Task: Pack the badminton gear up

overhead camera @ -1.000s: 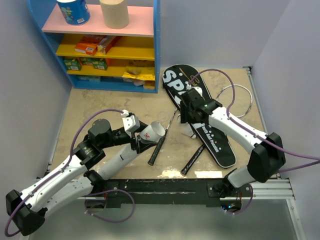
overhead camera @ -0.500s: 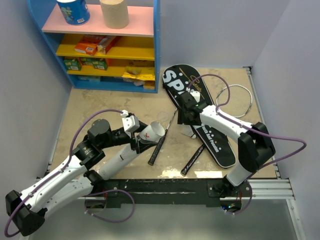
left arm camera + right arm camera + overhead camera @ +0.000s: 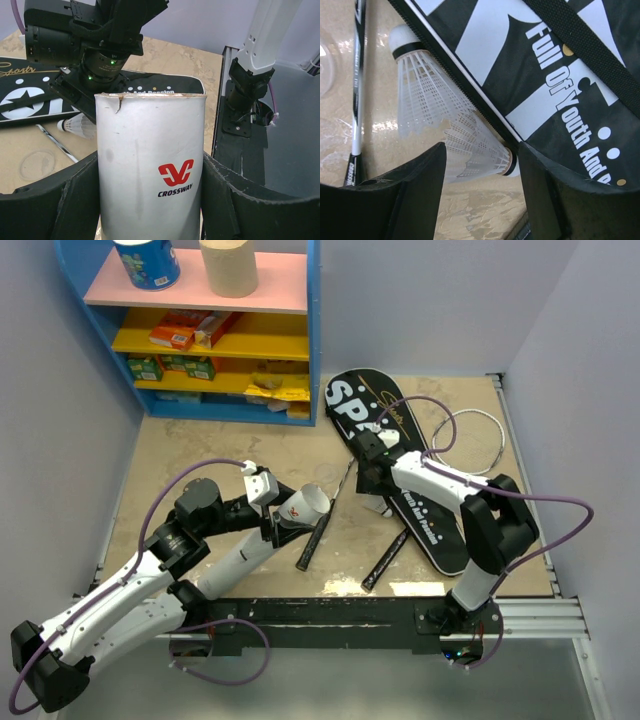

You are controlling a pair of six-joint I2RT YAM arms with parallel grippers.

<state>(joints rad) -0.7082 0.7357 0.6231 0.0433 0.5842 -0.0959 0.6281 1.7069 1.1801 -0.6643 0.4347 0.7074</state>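
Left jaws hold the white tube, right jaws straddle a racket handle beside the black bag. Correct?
Not quite. What the right jaws straddle is two shuttlecocks lying beside the black bag; the right wrist view shows it. The rest holds: the left jaws do hold the white tube.

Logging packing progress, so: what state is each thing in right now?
Left gripper, shut on the CROSSWAY tube.
CROSSWAY tube, clamped, rim torn.
Right gripper, open, straddling a shuttlecock.
Black bag, flat on the table.
Second shuttlecock, lying against the bag's edge.
Rackets, loose on the table, unpacked.
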